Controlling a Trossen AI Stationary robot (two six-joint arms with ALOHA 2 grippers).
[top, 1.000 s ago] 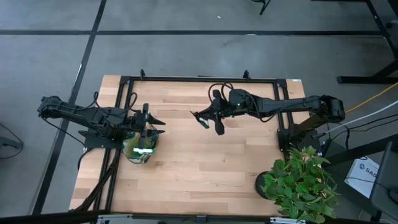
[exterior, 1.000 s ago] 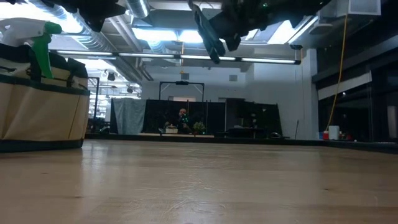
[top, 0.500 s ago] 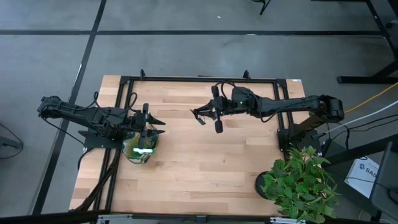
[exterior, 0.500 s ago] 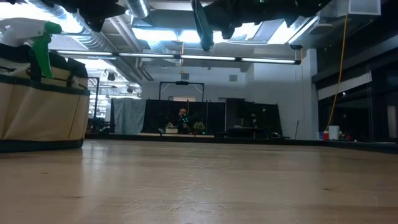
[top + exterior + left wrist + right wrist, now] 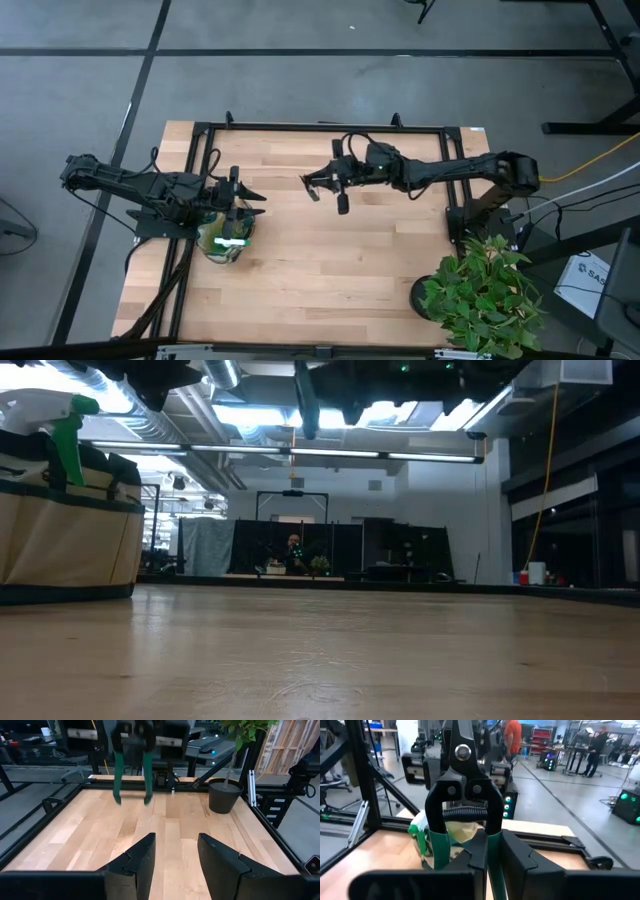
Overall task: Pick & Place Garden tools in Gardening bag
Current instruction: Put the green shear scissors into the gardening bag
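Right gripper clamped on pruning shears, held high above mid-table for carrying | gardening bag at left edge, spray bottle inside | left gripper partly open, empty, hovering beside bag

Pale wooden table being framed by black rails, gardening bag being supported near its left edge, potted plant being borne at the right front corner

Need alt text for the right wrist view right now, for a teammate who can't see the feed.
The right pincer is shut on the pruning shears, black with green grips and a coiled spring, held upright close to the camera. Beyond them, the cream gardening bag sits on the wooden table, with people standing in the room behind.
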